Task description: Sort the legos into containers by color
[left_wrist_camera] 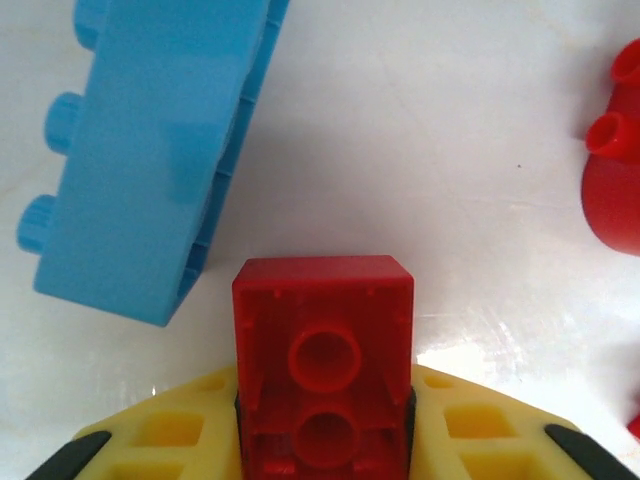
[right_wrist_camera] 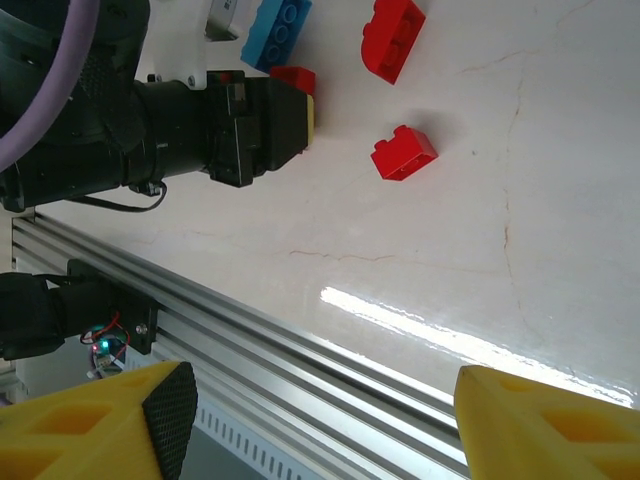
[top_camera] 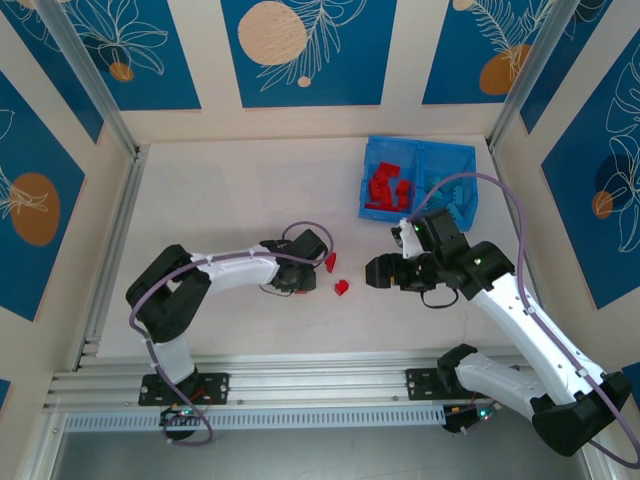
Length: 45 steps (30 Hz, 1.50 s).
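The left gripper reaches toward the middle of the white tabletop. It is clenched on a small bright red plastic brick. In the left wrist view the brick sits between the yellow padded fingers, its hollow underside with two round sockets facing the camera.

Just beyond the held brick, to its left in that view, a light blue plastic brick with a row of studs lies on the table apart from the red one. A rounded red plastic brick shows at the right edge of that view.

Another small red plastic brick rests loose on the table between the two grippers, a little nearer the arm bases than the left gripper's tip.

The right gripper points left toward the left gripper from close by. Its yellow fingers stand well apart with nothing between them.

The bright blue rectangular plastic bin sits at the far right of the table, beyond the right gripper. Its left compartment holds a cluster of red bricks, and its right compartment holds light blue bricks.
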Motion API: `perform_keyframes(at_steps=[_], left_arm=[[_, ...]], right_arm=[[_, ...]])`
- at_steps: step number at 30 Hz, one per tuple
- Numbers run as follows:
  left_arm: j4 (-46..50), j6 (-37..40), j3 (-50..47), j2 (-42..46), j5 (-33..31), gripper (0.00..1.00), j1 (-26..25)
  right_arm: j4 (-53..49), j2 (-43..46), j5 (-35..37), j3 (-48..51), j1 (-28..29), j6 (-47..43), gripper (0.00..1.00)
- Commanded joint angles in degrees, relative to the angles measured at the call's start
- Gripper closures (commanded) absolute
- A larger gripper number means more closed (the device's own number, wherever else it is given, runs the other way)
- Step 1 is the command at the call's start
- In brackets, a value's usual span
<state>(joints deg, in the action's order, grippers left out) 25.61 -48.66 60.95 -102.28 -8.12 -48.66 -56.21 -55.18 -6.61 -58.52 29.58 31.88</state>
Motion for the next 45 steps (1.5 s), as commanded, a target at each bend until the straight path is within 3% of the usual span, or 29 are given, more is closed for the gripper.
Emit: perform_keyframes(at_steps=[1, 8, 12, 20, 28, 32, 37, 42, 45], left_arm=[[0.70, 1.70, 0.98, 0.14, 2.58, 0.72, -0.46], [0.89, 10.68, 12.43, 5.03, 3.77, 0.75, -3.45], [-1.60, 16.65, 23.31, 1.41, 2.03, 0.75, -5.27], [-6.37, 32.32, 48.97, -18.33, -4.82, 0.74, -4.10], [-4.56, 33.13, 78.22, -39.98, -2.54, 0.73, -1.26], [-4.88, 31.37, 88.93, -48.45, -3.75, 0.64, -1.10], [-4.20, 28.44, 92.02, -51.12, -5.05, 0.42, -0.82], [-3.34, 27.29, 89.73, -45.77, -3.76, 0.40, -1.16], [-4.84, 27.91, 81.20, -36.76, -2.86, 0.40, -1.68]], right_arm=[[-0.07, 0.66, -1.84, 1.13, 0.47, -0.17, 0.29], [0.04, 4.33, 6.39, -1.04, 0.48, 2.91, 0.30], [0.13, 8.62, 14.06, -1.60, 0.24, 5.39, 0.30], [-2.52, 16.49, 20.56, -1.43, -0.23, 10.66, 0.30], [-5.70, 19.54, 20.56, -0.75, -0.28, 12.33, 0.30], [-6.10, 20.70, 20.42, -0.98, -0.31, 12.50, 0.30], [-7.24, 21.36, 20.36, -0.99, -0.23, 12.79, 0.30], [-6.82, 22.58, 20.42, 0.46, -0.23, 13.39, 0.30], [-7.11, 22.69, 20.45, 0.95, -0.18, 13.39, 0.30]])
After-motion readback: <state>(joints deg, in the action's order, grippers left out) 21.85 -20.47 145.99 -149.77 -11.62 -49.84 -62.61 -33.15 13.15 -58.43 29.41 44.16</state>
